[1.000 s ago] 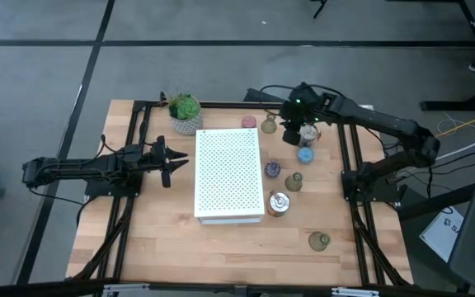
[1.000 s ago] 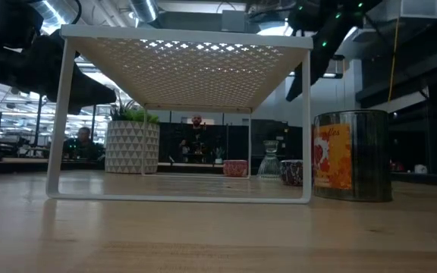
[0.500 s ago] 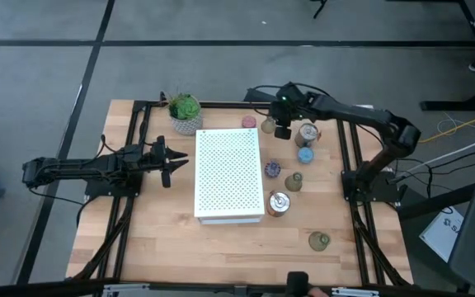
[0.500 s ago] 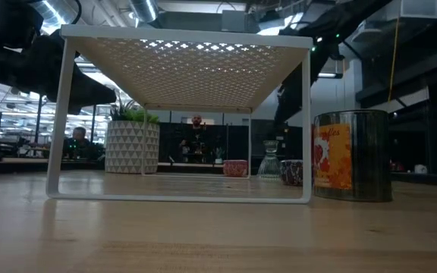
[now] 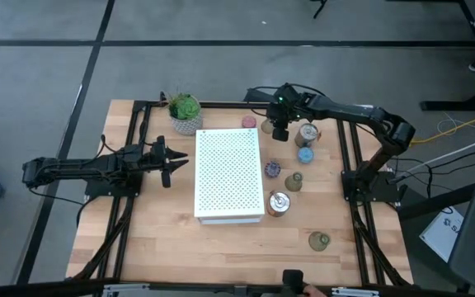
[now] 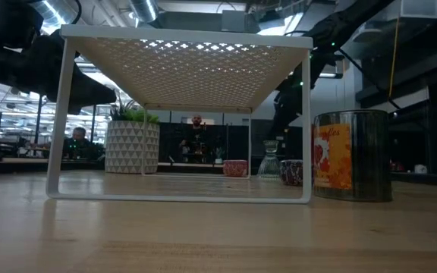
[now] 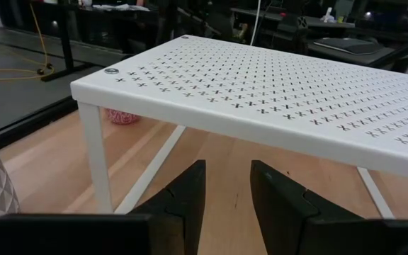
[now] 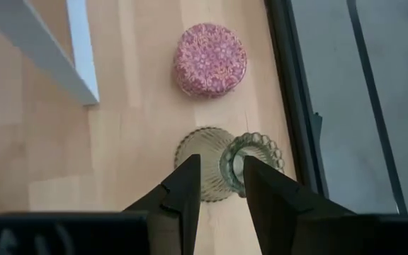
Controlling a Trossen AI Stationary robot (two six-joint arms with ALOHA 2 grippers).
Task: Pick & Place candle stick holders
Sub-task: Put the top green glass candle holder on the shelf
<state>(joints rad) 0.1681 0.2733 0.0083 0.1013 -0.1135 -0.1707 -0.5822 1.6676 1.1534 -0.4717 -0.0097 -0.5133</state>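
Olive-green glass holder (image 8: 229,167) is being approached by right gripper (image 8: 219,185), jaws parted w/ nothing grasped; lowering, then clenching, is probably needed next.

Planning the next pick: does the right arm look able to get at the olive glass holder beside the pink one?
Probably yes. The right claw hangs open directly above the olive glass holder, with nothing between them; the pink holder stands apart.
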